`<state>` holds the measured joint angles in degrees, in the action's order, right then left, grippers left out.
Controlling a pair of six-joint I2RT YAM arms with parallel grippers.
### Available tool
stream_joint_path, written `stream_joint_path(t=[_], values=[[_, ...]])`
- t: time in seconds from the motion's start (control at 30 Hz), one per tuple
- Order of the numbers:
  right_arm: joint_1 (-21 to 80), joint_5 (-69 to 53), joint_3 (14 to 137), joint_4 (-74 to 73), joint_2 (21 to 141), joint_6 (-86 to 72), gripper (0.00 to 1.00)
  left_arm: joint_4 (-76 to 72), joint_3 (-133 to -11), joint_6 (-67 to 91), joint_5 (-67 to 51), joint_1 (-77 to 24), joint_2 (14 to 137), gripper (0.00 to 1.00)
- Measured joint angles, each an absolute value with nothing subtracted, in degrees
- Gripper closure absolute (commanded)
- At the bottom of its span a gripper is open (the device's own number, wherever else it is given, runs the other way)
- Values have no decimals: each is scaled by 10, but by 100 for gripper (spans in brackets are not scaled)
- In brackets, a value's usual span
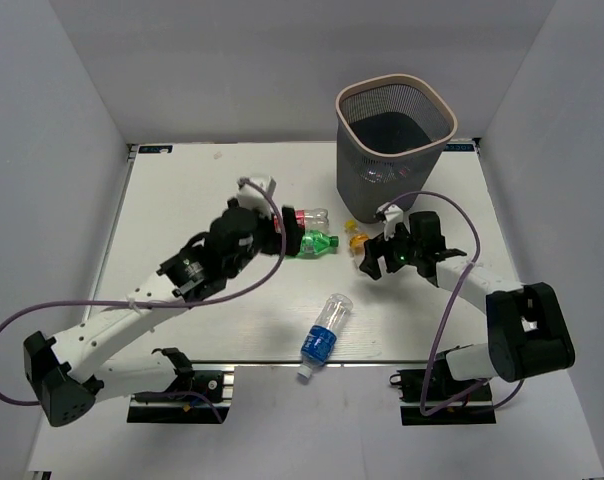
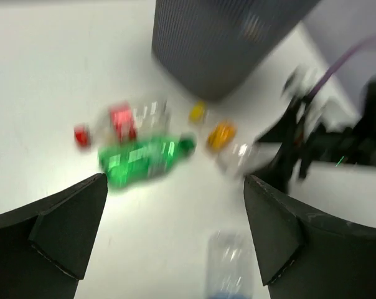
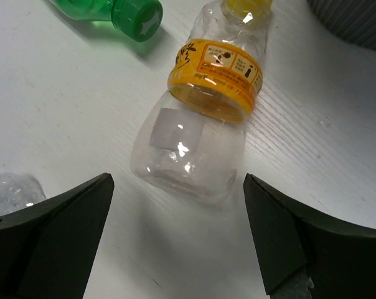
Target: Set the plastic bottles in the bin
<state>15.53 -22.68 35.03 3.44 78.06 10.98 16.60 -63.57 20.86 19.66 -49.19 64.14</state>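
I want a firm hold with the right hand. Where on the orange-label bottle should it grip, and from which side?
Probably the clear body below the label, from above. The orange-label bottle lies on its side, base toward the open right hand, and that wide part sits between its fingers.

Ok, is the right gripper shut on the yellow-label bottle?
No, the right gripper is open, its fingers wide apart, and the yellow-label bottle lies untouched ahead.

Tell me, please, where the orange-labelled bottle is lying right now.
In the right wrist view the bottle lies on its side just ahead of the open right gripper, cap toward the bin, near the green bottle.
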Motion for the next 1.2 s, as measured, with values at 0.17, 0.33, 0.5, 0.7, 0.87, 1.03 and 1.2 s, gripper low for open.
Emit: stream_joint_path(t=[0.17,0.33,0.5,0.7,0.87,1.03,1.2], values=[[166,-226,366,50,814,91,10,220,-502,245,164,-507,631,0],[176,-197,396,52,864,72,16,238,-485,257,145,-536,683,0],[184,-175,407,54,872,67,45,234,-495,251,134,-573,734,0],[188,-188,408,52,869,70,68,221,-495,244,128,-602,738,0],[188,-250,402,15,800,104,80,218,-495,235,124,-619,738,0],[188,-315,392,-16,644,154,86,211,-495,229,117,-639,738,0],[188,-392,404,-48,539,193,86,197,-495,221,113,-658,747,0]])
